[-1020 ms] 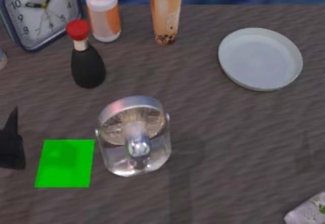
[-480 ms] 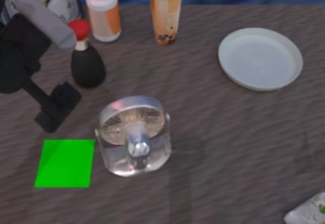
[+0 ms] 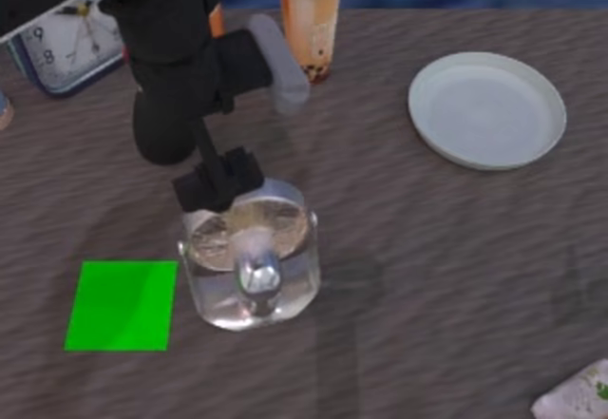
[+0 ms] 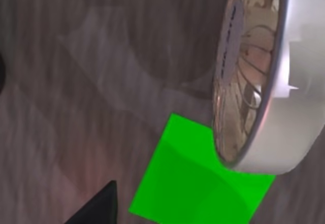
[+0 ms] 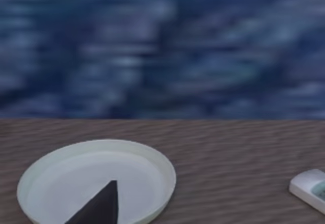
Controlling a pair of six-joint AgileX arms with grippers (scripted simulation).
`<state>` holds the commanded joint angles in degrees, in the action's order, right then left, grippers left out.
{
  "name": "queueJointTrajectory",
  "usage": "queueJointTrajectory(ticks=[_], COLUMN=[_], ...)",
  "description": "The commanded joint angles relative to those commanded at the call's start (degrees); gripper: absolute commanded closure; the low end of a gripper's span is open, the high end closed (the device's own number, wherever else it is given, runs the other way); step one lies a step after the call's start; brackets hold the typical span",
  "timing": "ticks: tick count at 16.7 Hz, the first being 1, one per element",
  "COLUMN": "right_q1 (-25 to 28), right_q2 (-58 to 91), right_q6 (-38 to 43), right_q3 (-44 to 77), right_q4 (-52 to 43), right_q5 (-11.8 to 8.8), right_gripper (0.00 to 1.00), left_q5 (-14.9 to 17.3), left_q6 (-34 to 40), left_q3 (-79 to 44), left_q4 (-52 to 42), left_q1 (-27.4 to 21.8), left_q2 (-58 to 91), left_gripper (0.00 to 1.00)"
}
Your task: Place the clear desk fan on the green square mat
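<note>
Your left arm has swung in from the left edge of the table, and its left pincer (image 3: 218, 180) now hangs over the far rim of the clear desk fan (image 3: 250, 256), covering the dark bottle and the orange-capped bottle that showed before; you cannot tell from these views whether its fingers are spread or pressed together. The fan itself has not shifted: it stands near the middle of the table, just beside the right edge of the green square mat (image 3: 122, 305) and not on it. To my eye you are lining up for a grasp, with the lift and the short carry to the left not yet begun. The fan's housing is glassy and rounded-square, with a silvery rim (image 4: 277, 132) and brownish blades behind a round grille; it looks smooth and may slip. The mat is thin, flat and plain. The table (image 3: 427, 276) has a rough grey grain. The right arm stays parked off to the right, looking at the white plate (image 5: 96, 181).
</note>
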<state>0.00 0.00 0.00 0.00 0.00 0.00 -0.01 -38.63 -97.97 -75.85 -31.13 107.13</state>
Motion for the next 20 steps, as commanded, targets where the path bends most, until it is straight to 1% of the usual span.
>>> queueJointTrajectory(ticks=[4, 11, 17, 20], right_q1=[0.0, 0.0, 0.0, 0.0], right_q2=[0.0, 0.0, 0.0, 0.0], right_q6=[0.0, 0.0, 0.0, 0.0], right_q3=[0.0, 0.0, 0.0, 0.0], right_q4=[0.0, 0.0, 0.0, 0.0], right_q5=[0.0, 0.0, 0.0, 0.0], right_gripper=[0.0, 0.0, 0.0, 0.0], left_q5=[0.07, 0.07, 0.08, 0.08], left_q6=[-2.93, -3.19, -3.3, -3.32], left_q3=[-8.23, -8.71, 0.35, 2.24], left_q4=[-5.46, -5.65, 3.45, 5.34], left_q1=[-2.36, -2.35, -2.48, -2.49], left_q2=[7.44, 7.96, 8.04, 8.14], left_gripper=[0.0, 0.0, 0.0, 0.0])
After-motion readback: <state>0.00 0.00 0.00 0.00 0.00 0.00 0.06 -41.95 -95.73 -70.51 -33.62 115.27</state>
